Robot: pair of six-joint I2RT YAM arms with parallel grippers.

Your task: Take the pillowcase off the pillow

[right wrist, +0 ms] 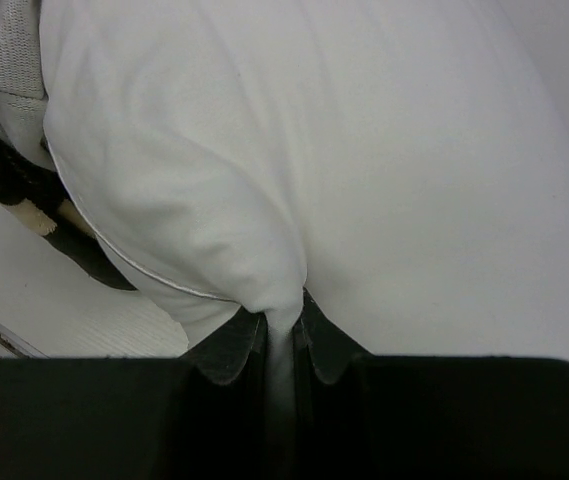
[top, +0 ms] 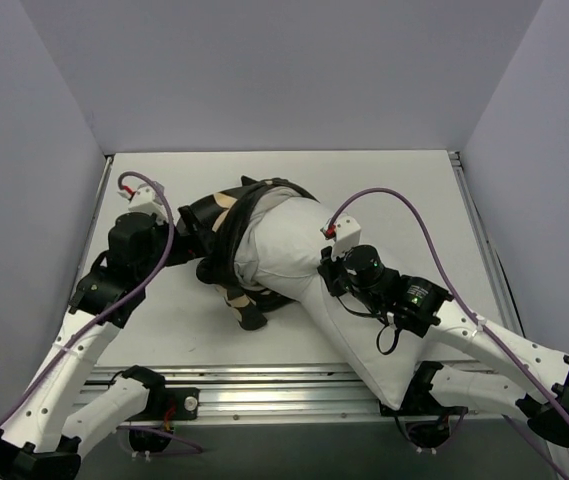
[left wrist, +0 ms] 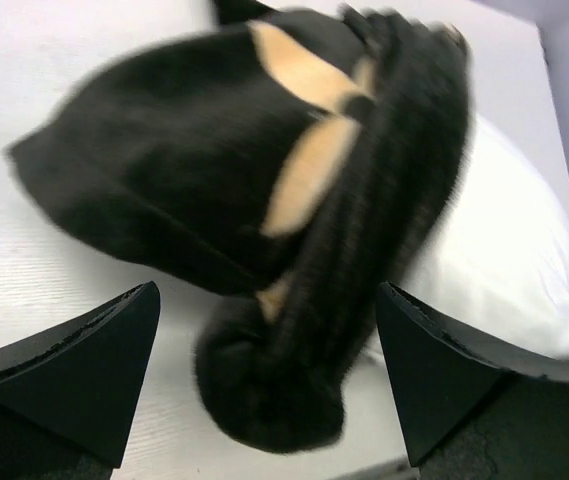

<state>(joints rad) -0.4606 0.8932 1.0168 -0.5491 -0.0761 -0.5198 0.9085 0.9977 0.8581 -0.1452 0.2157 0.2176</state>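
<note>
The black pillowcase (top: 222, 228) with tan motifs is bunched around the far-left end of the white pillow (top: 284, 245). The pillow stretches diagonally to the right, and its near corner hangs over the table's front edge. My left gripper (top: 189, 248) is open. In the left wrist view its jaws (left wrist: 264, 300) stand wide on either side of the rolled black pillowcase (left wrist: 264, 200) without closing on it. My right gripper (top: 330, 262) is shut on a pinch of the pillow's white fabric. In the right wrist view the gripper (right wrist: 282, 322) holds a fold of the pillow (right wrist: 344, 160).
The white table (top: 164, 330) is walled in grey on the left, back and right. An aluminium rail (top: 264, 385) runs along its front edge. Purple cables (top: 414, 215) loop above both arms. A strip of pillowcase (right wrist: 4, 175) shows at the left of the right wrist view.
</note>
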